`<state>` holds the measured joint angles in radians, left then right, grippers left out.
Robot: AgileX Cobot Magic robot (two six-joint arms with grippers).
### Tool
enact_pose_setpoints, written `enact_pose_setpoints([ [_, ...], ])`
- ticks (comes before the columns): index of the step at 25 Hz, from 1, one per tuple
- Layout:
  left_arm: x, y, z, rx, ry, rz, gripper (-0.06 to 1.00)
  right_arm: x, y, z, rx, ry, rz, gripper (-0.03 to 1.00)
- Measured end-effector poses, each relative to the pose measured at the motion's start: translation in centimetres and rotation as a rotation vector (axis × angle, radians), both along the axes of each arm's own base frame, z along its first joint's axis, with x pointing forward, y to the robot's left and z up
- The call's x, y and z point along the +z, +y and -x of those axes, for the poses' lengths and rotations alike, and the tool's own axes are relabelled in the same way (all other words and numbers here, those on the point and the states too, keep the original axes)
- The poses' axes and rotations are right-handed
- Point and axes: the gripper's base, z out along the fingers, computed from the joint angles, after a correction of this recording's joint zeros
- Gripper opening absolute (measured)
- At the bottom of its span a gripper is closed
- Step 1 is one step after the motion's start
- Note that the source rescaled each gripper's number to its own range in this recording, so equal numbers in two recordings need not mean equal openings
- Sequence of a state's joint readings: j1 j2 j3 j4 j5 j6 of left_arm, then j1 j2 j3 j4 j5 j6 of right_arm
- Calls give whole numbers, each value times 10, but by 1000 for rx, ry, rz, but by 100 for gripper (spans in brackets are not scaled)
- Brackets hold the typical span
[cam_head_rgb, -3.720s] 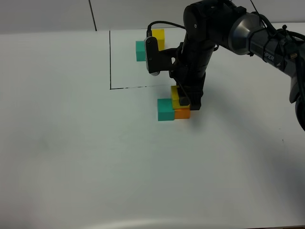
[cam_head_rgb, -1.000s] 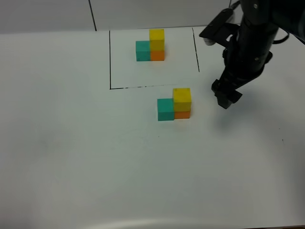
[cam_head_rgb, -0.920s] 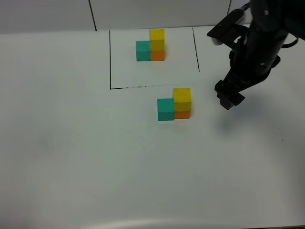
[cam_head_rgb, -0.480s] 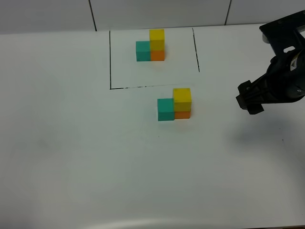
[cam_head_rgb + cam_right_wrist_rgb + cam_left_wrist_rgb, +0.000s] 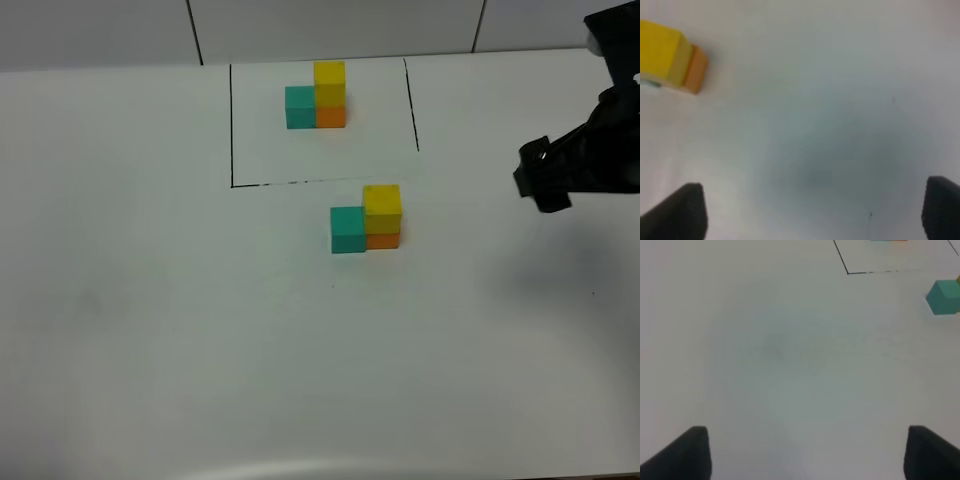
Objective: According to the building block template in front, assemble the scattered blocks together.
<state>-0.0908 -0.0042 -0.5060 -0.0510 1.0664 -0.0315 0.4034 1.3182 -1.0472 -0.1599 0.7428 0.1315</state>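
Observation:
The building block template stands at the back inside a thin black drawn rectangle (image 5: 231, 130): teal (image 5: 298, 107) joined to orange (image 5: 330, 116), with yellow (image 5: 329, 76) on the orange. In front of it the scattered blocks stand together: teal cube (image 5: 348, 230) touching the orange cube (image 5: 382, 240), and the yellow cube (image 5: 382, 202) on the orange. My right gripper (image 5: 541, 186) hovers far right of them, open and empty (image 5: 815, 210). The right wrist view shows the yellow cube (image 5: 660, 55) and orange cube (image 5: 696, 70). My left gripper (image 5: 807, 452) is open and empty, and its view shows the teal cube (image 5: 944, 296).
The white table (image 5: 200, 330) carries only the template and the stacked cubes. A corner of the black rectangle (image 5: 847, 272) shows in the left wrist view. The left arm is out of the exterior view.
My right gripper let go of the yellow cube on the orange cube, then rose and moved away to the right edge. The cubes have stayed put.

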Motion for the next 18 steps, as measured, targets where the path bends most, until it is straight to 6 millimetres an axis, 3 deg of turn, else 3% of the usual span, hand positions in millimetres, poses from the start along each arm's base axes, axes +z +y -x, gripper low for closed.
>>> enact_pose_setpoints([
  [4, 0, 0, 0, 0, 0, 0, 66, 27, -22, 16, -76, -127, -76, 97],
  [8, 0, 0, 0, 0, 0, 0, 66, 22, -57, 39, -190, -215, -117, 97],
  [12, 0, 0, 0, 0, 0, 0, 66, 20, -83, 77, -280, -319, -145, 97],
  [18, 0, 0, 0, 0, 0, 0, 66, 38, -94, 146, -290, -532, -181, 97],
])
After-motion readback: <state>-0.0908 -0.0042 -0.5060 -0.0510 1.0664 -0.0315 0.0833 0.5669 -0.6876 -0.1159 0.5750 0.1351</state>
